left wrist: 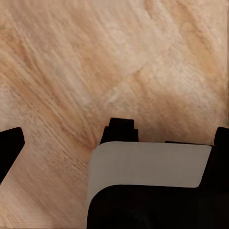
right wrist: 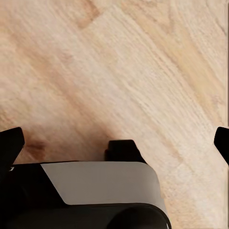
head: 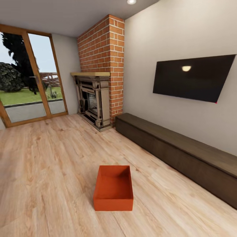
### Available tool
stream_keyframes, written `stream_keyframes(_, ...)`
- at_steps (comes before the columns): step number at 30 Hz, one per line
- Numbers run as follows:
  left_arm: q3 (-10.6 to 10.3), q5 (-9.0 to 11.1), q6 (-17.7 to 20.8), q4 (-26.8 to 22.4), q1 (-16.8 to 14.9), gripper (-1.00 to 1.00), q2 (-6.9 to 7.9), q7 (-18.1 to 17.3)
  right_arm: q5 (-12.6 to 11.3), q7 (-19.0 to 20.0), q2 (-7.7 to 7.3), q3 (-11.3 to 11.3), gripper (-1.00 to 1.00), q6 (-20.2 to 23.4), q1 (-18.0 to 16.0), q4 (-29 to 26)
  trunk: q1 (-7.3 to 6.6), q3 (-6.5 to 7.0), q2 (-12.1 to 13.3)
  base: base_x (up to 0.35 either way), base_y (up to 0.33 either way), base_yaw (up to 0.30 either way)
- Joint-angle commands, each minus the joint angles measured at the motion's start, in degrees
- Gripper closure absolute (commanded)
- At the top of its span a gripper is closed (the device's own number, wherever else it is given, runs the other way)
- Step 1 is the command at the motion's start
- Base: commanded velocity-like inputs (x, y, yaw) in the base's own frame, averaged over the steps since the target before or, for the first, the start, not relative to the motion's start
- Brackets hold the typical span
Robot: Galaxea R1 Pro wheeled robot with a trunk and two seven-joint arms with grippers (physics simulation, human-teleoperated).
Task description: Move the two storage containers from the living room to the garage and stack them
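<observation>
Item: one orange-red rectangular lidless plastic storage container (head: 113,192), sitting upright on the light wood-plank floor (head: 49,171) of the living room, in the lower middle of the head view. Its open top is facing up, with the inside walls and bottom showing; nothing is lying inside it. It is standing well apart from every piece of furniture.

Item: long dark-brown low wooden cabinet (head: 184,154), running along the pale right-hand wall, to the right of the container and apart from it.

Item: flat black wall-mounted screen (head: 192,77), hanging above the cabinet and reflecting a ceiling light.

Item: red-brick chimney column with a grey-brown framed fireplace (head: 95,98), standing at the far end of the cabinet, in the corner region of the room.

Item: wood-framed glass doors (head: 29,79), occupying the far left wall and showing grass, trees and a paved strip outside.

Item: round recessed ceiling light (head: 131,1), glowing at the top edge of the head view.

Item: left gripper (left wrist: 117,143), hovering over bare plank floor in the left wrist view; its dark fingertips are showing at the opposite edges of that picture, spread wide and holding nothing.

Item: right gripper (right wrist: 117,143), likewise hanging over bare planks in the right wrist view, fingertips spread to both edges, released and empty.
</observation>
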Motion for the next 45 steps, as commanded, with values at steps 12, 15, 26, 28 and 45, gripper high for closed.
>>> stream_keyframes(12, -0.03, 0.37, 0.22, -0.02, -0.03, -1.0, 0.0, 0.11, -0.59, -0.02, 0.05, 0.5, -1.0, -0.33, -0.06, 0.17, 0.03, -0.06, -0.02, 0.315, -0.054, 0.008)
stream_keyframes(15, -0.04, 0.37, 0.2, -0.02, -0.04, -1.0, 0.0, 0.11, -0.59, -0.02, 0.04, 0.5, -1.0, -0.33, -0.06, 0.17, 0.03, -0.06, -0.02, 0.315, -0.002, 0.0)
stream_keyframes(26, -0.02, 0.37, -0.31, -0.02, -0.02, -1.0, 0.24, 0.17, -0.59, -0.02, -0.01, 0.49, -1.0, -0.33, -0.06, 0.17, 0.03, -0.06, -0.02, 0.289, 0.0, 0.0)
stream_keyframes(28, -0.03, 0.37, -0.38, -0.02, -0.04, -1.0, 0.41, 0.19, -0.59, -0.02, 0.0, 0.48, -1.0, -0.33, -0.06, 0.17, 0.03, -0.06, -0.02, 0.089, 0.0, 0.0)
stream_keyframes(45, -0.02, 0.37, -0.37, -0.02, -0.04, -1.0, 0.59, 0.2, -0.59, -0.03, 0.0, 0.48, -1.0, -0.33, -0.06, 0.17, 0.03, -0.06, -0.02, 0.122, 0.0, 0.0)
